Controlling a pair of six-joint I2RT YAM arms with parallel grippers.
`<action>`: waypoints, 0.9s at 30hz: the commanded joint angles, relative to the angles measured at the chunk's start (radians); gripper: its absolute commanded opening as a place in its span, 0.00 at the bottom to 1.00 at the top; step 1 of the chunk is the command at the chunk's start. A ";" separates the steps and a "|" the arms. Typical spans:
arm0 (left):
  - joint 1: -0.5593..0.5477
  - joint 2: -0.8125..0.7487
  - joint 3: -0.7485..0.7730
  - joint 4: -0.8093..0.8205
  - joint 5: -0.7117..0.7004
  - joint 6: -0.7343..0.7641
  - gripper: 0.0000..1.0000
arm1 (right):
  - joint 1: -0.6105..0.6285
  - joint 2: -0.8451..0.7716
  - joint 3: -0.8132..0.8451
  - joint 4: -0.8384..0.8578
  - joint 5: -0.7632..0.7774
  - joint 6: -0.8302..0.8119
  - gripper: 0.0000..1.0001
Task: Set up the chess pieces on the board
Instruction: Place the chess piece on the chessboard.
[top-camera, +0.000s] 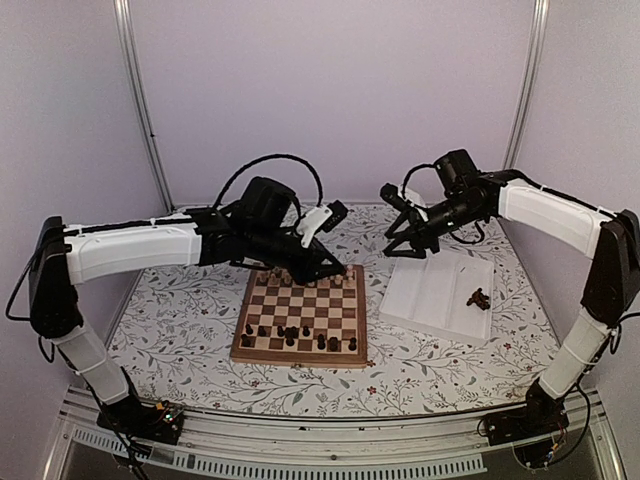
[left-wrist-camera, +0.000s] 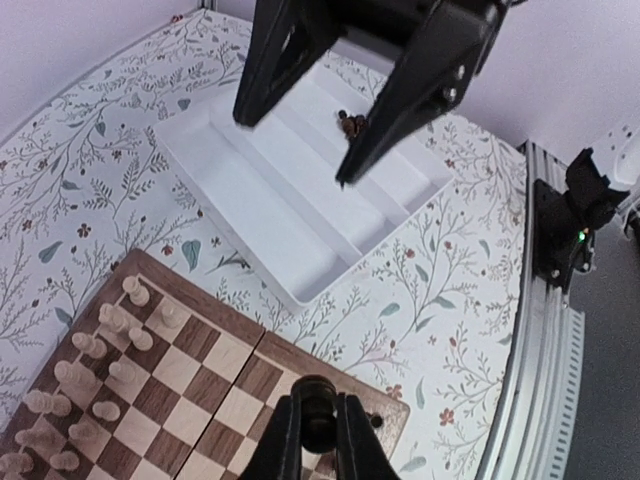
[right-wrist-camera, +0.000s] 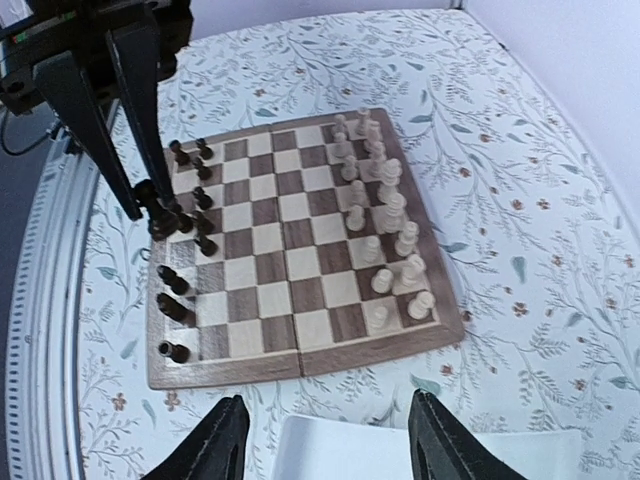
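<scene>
1. Over the board's (top-camera: 305, 357) far right corner, our left claw (left-wrist-camera: 318, 405) clenches what looks like a dark piece (left-wrist-camera: 318, 388).
2. We need to carry it high over the pale men (left-wrist-camera: 112, 322) and seat it upright nearside.
3. Our right claw (right-wrist-camera: 325, 440) hangs released above the tray (top-camera: 430, 285).

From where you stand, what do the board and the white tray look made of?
The board: likely varnished wood, with faint grain and a sheen on brown and tan squares. The white tray: probably moulded plastic, smooth and uniform with rounded ridges.
</scene>
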 joint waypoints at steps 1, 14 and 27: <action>-0.017 -0.006 0.055 -0.342 -0.029 0.129 0.11 | 0.002 -0.115 -0.019 0.037 0.324 0.055 0.61; -0.042 0.168 0.188 -0.518 -0.075 0.191 0.12 | -0.055 -0.184 -0.180 0.205 0.476 0.165 0.99; -0.058 0.339 0.313 -0.672 -0.093 0.218 0.12 | -0.055 -0.173 -0.220 0.209 0.436 0.124 0.99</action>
